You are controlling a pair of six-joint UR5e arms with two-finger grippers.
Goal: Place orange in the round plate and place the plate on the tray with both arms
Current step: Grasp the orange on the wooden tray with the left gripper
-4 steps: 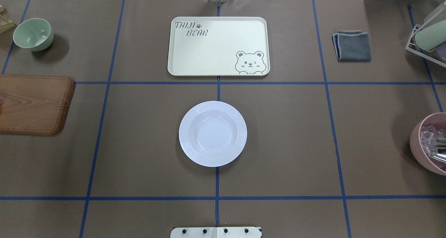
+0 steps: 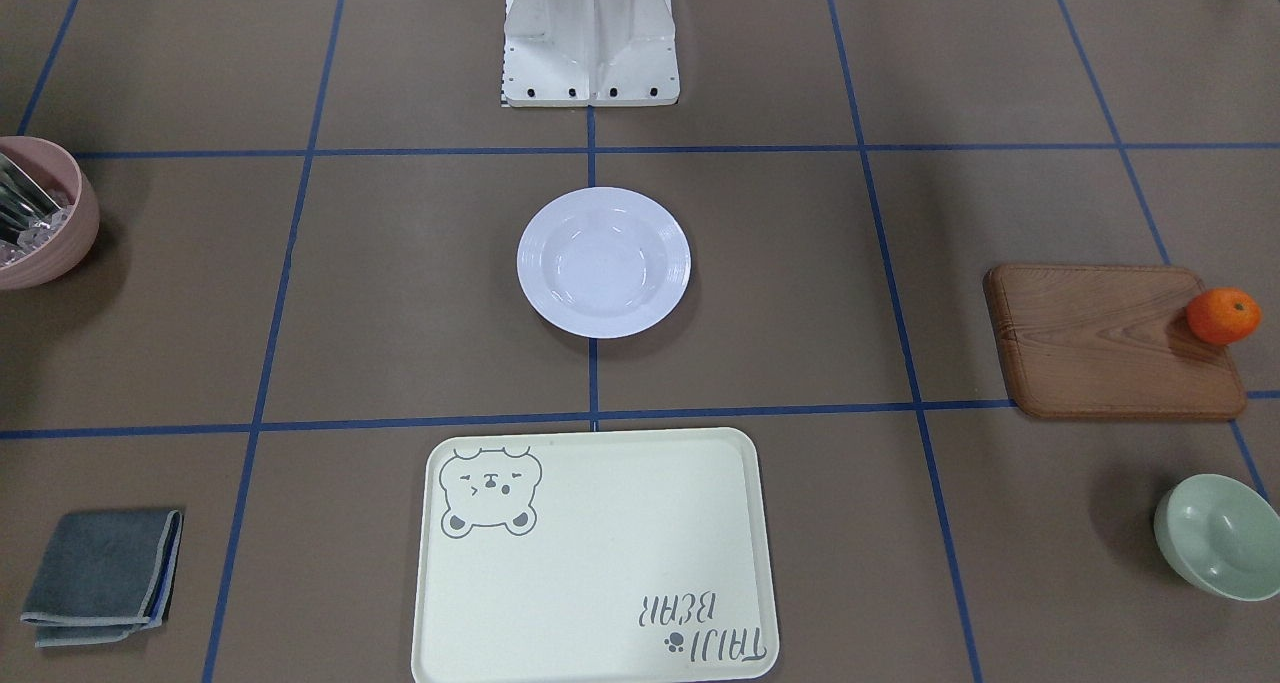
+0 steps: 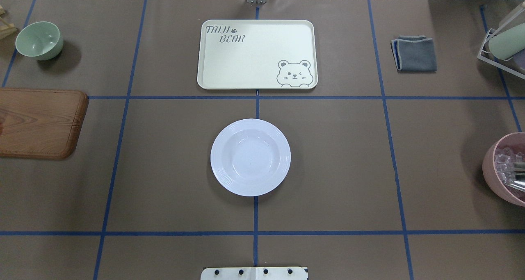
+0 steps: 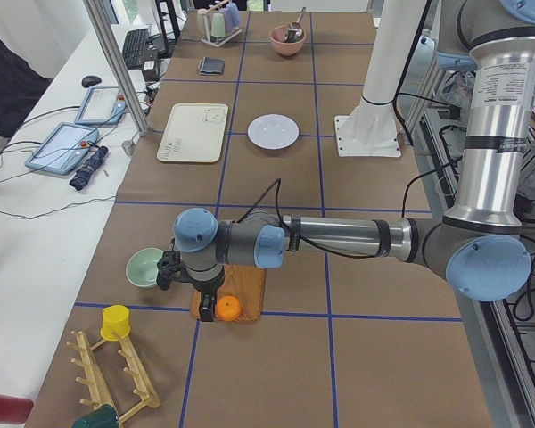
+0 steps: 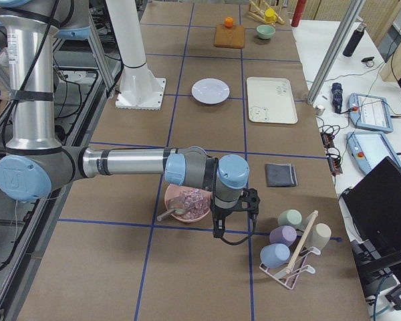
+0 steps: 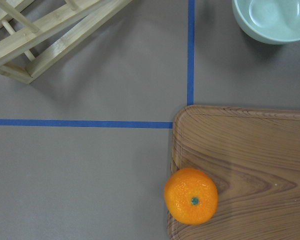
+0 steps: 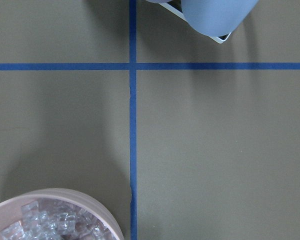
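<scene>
The orange [image 2: 1222, 315] rests on the outer corner of the brown wooden board [image 2: 1110, 341], at the table's left end. In the left wrist view the orange [image 6: 191, 195] lies low and slightly right of centre. My left gripper [image 4: 207, 312] hangs just beside the orange [image 4: 228, 308]; it is open. The white round plate [image 3: 250, 157] sits empty at the table's centre. Beyond it lies the cream tray [image 3: 257, 54] with the bear drawing, nothing on it. My right gripper [image 5: 217, 218] hovers by the pink bowl [image 5: 187, 202]; it is open.
A pale green bowl [image 2: 1215, 535] stands near the board. A wooden rack [image 6: 45, 35] lies at the table's left end. A folded grey cloth [image 3: 414, 53] and a cup rack [image 5: 291, 244] are on the right side. The robot base [image 2: 590, 38] stands in front of the plate.
</scene>
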